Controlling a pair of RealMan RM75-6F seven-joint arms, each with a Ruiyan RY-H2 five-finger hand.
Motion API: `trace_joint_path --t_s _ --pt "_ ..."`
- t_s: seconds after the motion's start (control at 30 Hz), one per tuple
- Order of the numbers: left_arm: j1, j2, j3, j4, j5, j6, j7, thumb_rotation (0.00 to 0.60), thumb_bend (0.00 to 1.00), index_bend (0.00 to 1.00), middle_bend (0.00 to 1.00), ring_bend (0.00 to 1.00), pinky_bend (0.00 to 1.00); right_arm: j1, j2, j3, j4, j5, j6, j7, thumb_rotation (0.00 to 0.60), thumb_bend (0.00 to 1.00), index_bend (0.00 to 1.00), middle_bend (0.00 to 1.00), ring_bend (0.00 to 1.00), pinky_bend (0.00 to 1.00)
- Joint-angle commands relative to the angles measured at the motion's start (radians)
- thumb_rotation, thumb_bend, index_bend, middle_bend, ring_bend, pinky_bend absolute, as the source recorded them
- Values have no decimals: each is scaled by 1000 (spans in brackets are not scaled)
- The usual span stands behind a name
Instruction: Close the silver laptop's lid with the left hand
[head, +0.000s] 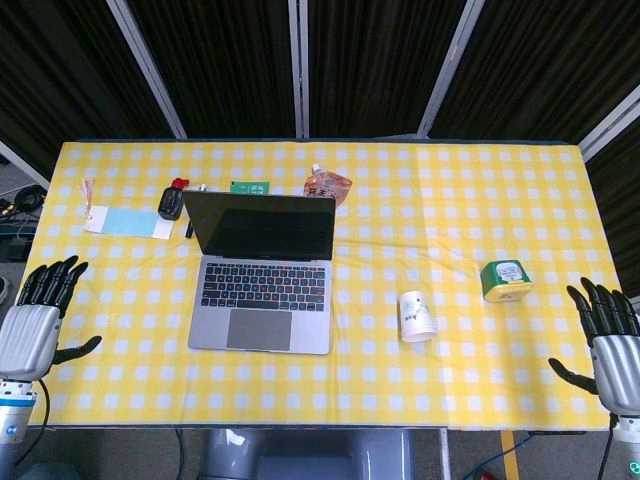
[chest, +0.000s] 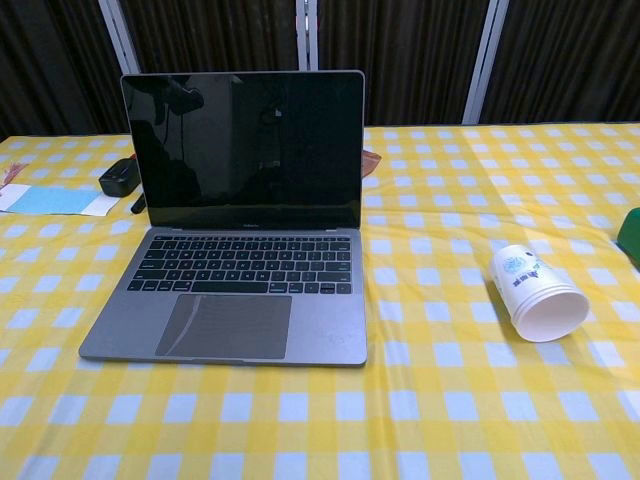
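Note:
The silver laptop (head: 262, 290) (chest: 240, 260) stands open on the yellow checked table, left of centre, its dark screen (head: 262, 226) upright and facing me. My left hand (head: 38, 318) hovers at the table's left front corner, fingers spread, holding nothing, well left of the laptop. At the right front corner my right hand (head: 610, 335) is likewise spread and empty. Neither hand shows in the chest view.
A white paper cup (head: 417, 316) (chest: 537, 293) lies on its side right of the laptop. A green box (head: 505, 280) sits further right. Behind the laptop are a black-and-red object (head: 172, 200), a blue-and-white card (head: 128, 222), a green strip (head: 252, 186) and an orange pouch (head: 328, 185).

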Motion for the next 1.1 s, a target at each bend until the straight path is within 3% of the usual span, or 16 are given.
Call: trace_joint_path --t_s 0.03,0.2,0.3,0.37,0.4,0.67,0.77,1.0,1.1 --pt "4 2 -10 4 -3 -10 -7 600 0 0 0 0 0 -1 -1 -1 1 1 0 -2 600 0 33 0 0 0" --pt "-33 33 -33 -45 -30 -96 -11 600 0 0 0 0 0 -4 1 -3 1 -1 2 3 600 0 33 0 0 0" --pt "-121 79 -98 -107 -104 -219 21 600 17 0 0 0 0 0 4 0 -2 -2 -1 10 600 0 33 0 0 0" --pt "-209 96 -179 -134 -208 -322 22 600 123 0 0 0 0 4 4 5 -7 -1 -2 12 600 0 33 0 0 0" --pt "-241 99 -208 -133 -250 -358 24 600 226 0 0 0 0 5 4 6 -7 1 -3 11 600 0 33 0 0 0" --pt "-521 47 -391 -16 -559 -575 140 600 875 0 0 0 0 12 -3 17 8 47 -32 5 600 0 35 0 0 0" --pt "-635 2 -405 79 -672 -684 187 600 998 0 0 0 0 15 -7 25 15 68 -43 3 600 0 35 0 0 0" --pt "-777 -107 -374 261 -795 -811 222 600 1000 2 0 0 0 24 -13 33 37 110 -78 3 600 0 35 0 0 0" --pt "-810 -143 -361 315 -818 -837 217 600 1000 56 0 3 8 28 -16 35 45 118 -88 7 600 0 35 0 0 0"
